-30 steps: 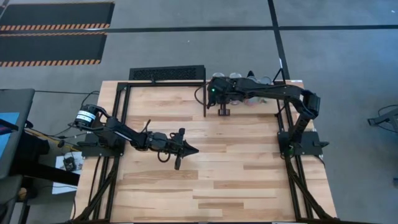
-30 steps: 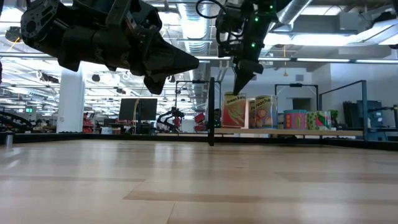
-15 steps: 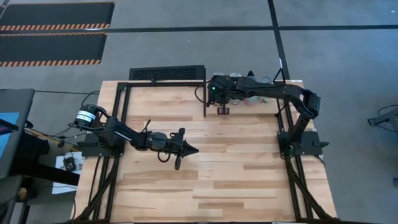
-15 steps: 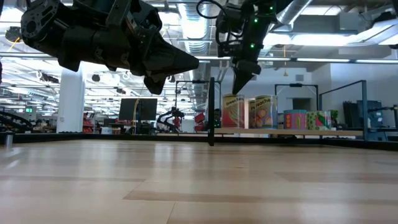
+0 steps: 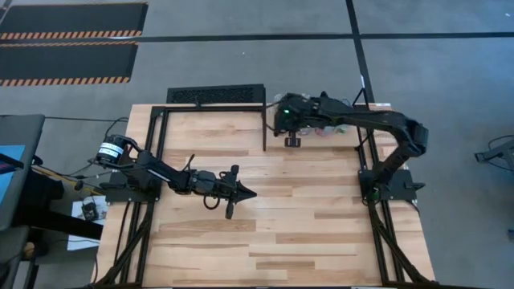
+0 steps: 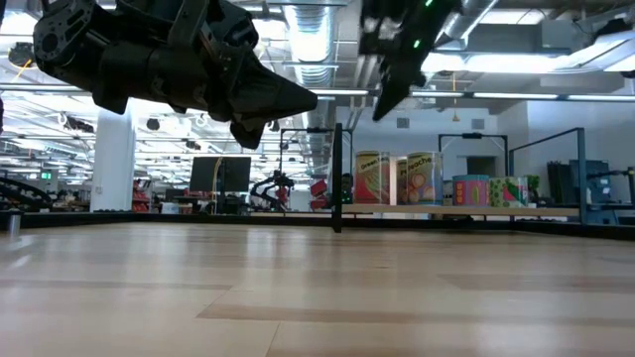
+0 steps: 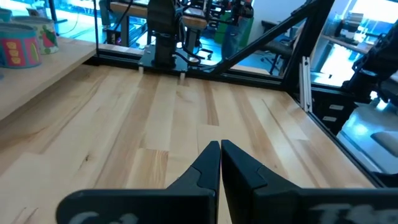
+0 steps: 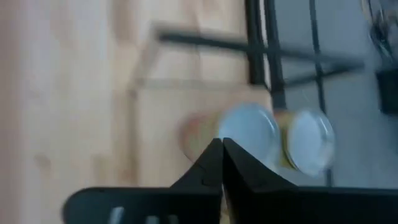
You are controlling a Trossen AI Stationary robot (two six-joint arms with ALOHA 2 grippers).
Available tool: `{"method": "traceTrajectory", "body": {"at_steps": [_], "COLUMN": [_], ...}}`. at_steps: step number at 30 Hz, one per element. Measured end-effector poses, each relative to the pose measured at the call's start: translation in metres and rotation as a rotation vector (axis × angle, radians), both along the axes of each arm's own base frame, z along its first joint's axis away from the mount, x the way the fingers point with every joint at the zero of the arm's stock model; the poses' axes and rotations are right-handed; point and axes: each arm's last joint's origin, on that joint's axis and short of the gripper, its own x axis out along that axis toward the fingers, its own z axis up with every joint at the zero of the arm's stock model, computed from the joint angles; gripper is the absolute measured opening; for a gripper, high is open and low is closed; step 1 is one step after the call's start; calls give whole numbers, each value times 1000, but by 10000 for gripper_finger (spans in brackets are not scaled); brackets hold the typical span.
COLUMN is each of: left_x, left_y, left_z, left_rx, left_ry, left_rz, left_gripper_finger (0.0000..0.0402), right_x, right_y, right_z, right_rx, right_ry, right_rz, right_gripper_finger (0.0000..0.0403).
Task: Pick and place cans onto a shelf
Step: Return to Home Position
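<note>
Several cans (image 6: pixel 420 178) stand upright in a row on the shelf (image 6: pixel 466 210) at the table's far right. In the high view my right arm hides most of them; one silver top (image 5: pixel 341 102) shows. The right wrist view shows two round tops (image 8: pixel 249 132) side by side below the fingers. My right gripper (image 5: pixel 292 141) is shut and empty, pointing down, well above the left end of the row (image 6: pixel 380 111). My left gripper (image 5: pixel 250 193) is shut and empty, held level above the table's middle.
A black slatted grille (image 5: pixel 215 95) lies at the far edge, left of the shelf. A black upright bar (image 6: pixel 337 178) stands at the shelf's left end. Black frame bars (image 5: pixel 157 152) run along the table's left and right sides. Bare wood (image 5: pixel 305 233) lies toward the near edge.
My right gripper has risen from just above the leftmost can's top to well above the row and drifted slightly toward the table's right edge, staying shut. The cans have kept still.
</note>
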Motion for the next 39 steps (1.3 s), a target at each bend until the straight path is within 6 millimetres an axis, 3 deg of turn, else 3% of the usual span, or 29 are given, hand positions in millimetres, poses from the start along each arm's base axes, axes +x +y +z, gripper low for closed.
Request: {"method": "traceTrajectory", "body": {"at_steps": [4,12,16,20,25,32,39], "left_x": [0,0,2,4,4,1,-2], "left_y": [-1,0,12,29,56,87,103], "left_z": [0,1,5,7,8,7,7], "left_rx": [30,66,66,55,49,54,100], "left_ry": [1,-23,-62,-83,-89,-86,-98], "left_rz": [-24,-56,-59,-97,-92,-85,-126], "left_gripper_finger": [2,2,2,2,2,2,2], "right_x": [-20,-60,-81,-104,-134,-173,-205], "right_y": [18,64,88,106,114,110,107], "right_z": [1,-51,-71,-85,-87,-94,-104], "right_rx": [89,101,102,96,63,40,71], "right_ry": [-189,-574,-780,-865,-922,-976,-1014], "right_rz": [75,192,264,294,273,201,130], "right_gripper_finger": [10,6,4,5,4,4,4]}}
